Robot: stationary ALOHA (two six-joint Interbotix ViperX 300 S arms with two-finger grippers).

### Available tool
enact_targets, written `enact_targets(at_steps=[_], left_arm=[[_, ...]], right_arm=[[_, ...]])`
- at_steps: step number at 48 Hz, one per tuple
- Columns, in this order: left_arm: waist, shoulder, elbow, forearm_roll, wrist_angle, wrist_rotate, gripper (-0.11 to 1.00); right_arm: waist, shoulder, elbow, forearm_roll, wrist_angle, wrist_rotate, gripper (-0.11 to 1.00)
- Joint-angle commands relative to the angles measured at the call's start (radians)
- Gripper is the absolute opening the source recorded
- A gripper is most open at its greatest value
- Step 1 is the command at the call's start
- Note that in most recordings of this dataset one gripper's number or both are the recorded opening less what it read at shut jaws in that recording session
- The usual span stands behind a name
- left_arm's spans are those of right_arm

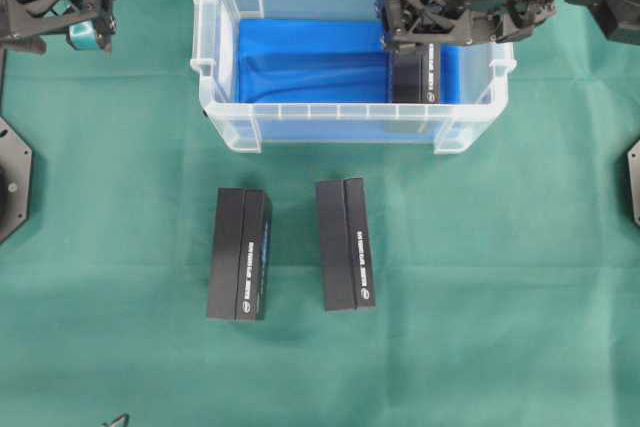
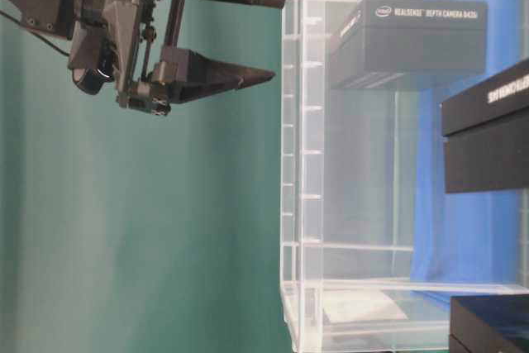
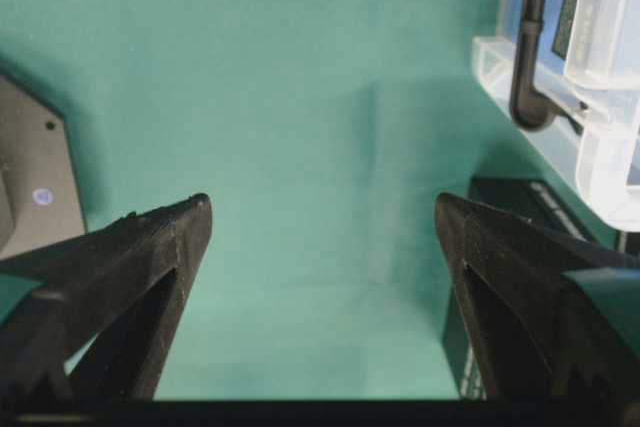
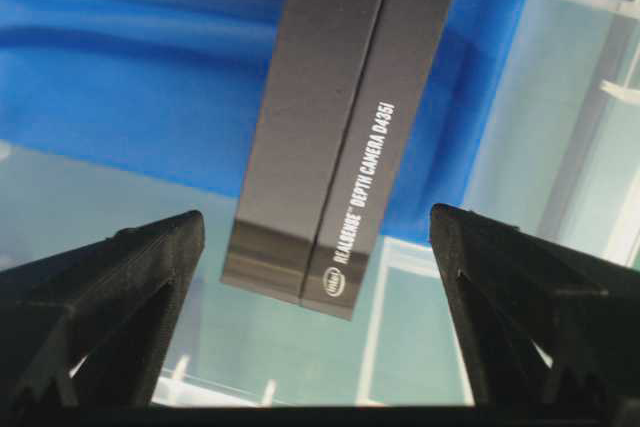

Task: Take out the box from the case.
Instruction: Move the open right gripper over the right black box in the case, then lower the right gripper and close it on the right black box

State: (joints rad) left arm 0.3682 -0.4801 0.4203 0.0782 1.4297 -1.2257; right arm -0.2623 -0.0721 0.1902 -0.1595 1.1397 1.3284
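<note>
The case [image 1: 228, 125] is a clear plastic tub with a blue lining [image 1: 300, 62] on its bottom. One black box [image 1: 416, 79] lies inside it at the right end, white lettering along its side [image 4: 350, 117]. My right gripper [image 1: 410, 45] hovers over that box, open, with a finger on each side of the box's near end [image 4: 315, 215] and not touching it. My left gripper [image 1: 75, 12] hangs open and empty above the green cloth at the far left [image 3: 322, 199]. From table level the box [image 2: 413, 39] shows through the case wall [image 2: 302, 163].
Two more black boxes [image 1: 240, 254] [image 1: 345, 244] lie side by side on the green cloth in front of the case. One of them [image 3: 510, 207] and a case corner [image 3: 600, 147] appear at the right of the left wrist view. Black base plates [image 1: 12, 182] sit at the table's side edges.
</note>
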Motion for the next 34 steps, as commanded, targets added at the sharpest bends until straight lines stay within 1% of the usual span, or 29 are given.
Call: enact_targets(at_steps=[1, 17, 34], left_arm=[[0.003, -0.008, -0.009, 0.0, -0.003, 0.003, 0.96], [0.005, -0.008, -0.009, 0.0, -0.003, 0.028, 0.96], [0.005, -0.008, -0.009, 0.003, -0.003, 0.04, 0.96]], right_arm=[[0.003, -0.005, -0.029, 0.0, -0.006, 0.008, 0.92], [0.003, 0.015, -0.035, -0.002, -0.008, 0.034, 0.92], [0.003, 0.021, -0.041, -0.012, -0.008, 0.035, 0.92]])
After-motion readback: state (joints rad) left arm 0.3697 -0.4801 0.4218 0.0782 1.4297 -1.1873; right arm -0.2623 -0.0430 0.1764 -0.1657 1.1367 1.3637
